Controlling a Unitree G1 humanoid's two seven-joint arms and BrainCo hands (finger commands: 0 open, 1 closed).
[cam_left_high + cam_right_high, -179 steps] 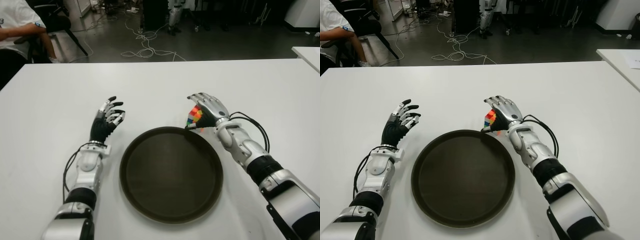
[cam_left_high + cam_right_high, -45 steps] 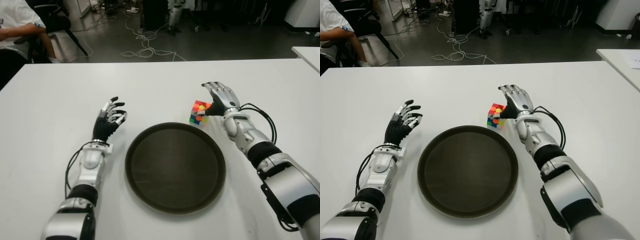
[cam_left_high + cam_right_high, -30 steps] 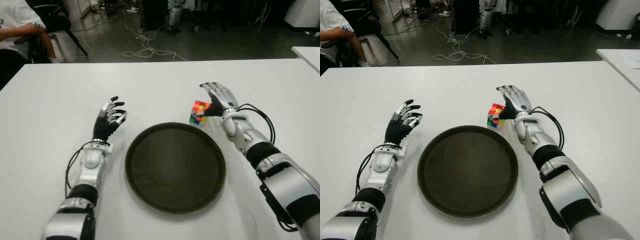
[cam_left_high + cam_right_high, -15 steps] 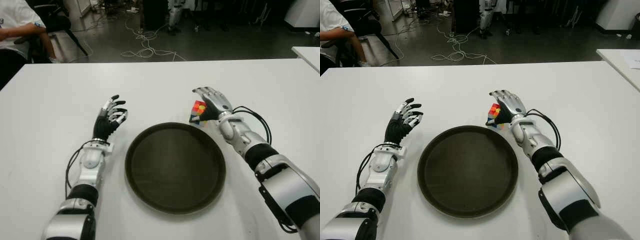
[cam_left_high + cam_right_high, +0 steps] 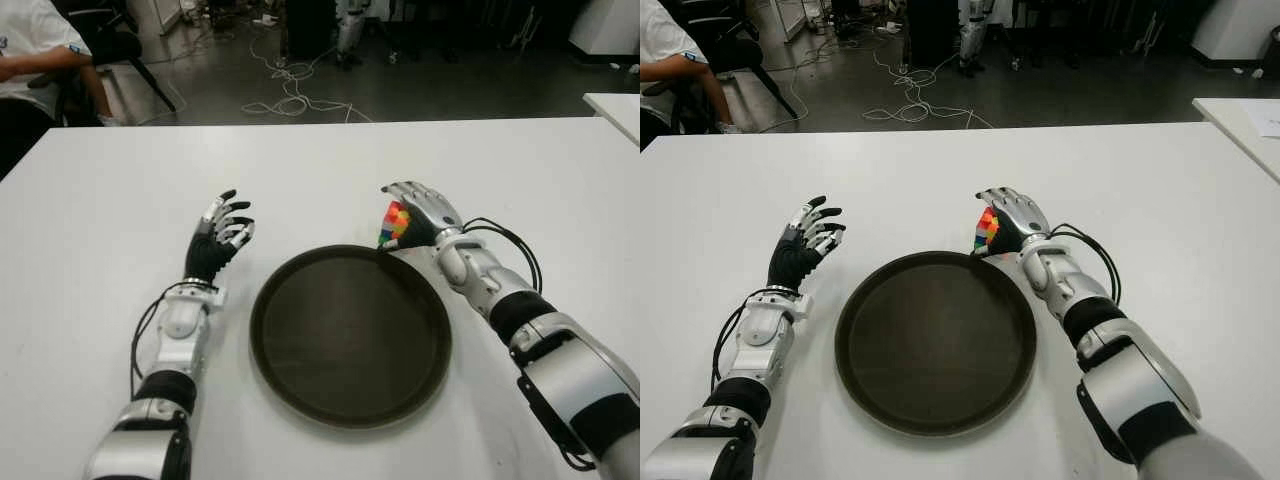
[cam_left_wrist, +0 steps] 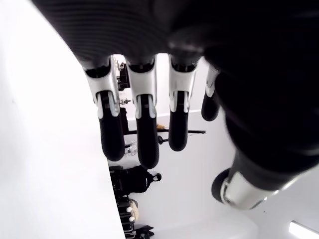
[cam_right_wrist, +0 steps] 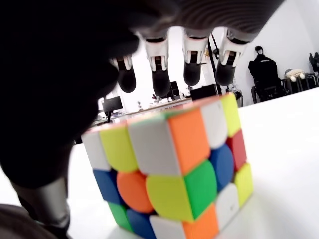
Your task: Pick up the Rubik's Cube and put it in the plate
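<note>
Currently I am working the pick-up step: my right hand is arching over the cube, fingers draped above its top and thumb beside it, but I am judging the grasp not yet closed. Cube is sitting on the table, just outside the plate rim at about 1 o'clock. Left hand is idling with fingers spread, at the plate's 10 o'clock. Next I am needing to clench, lift, and carry toward 7 o'clock over the plate.
</note>
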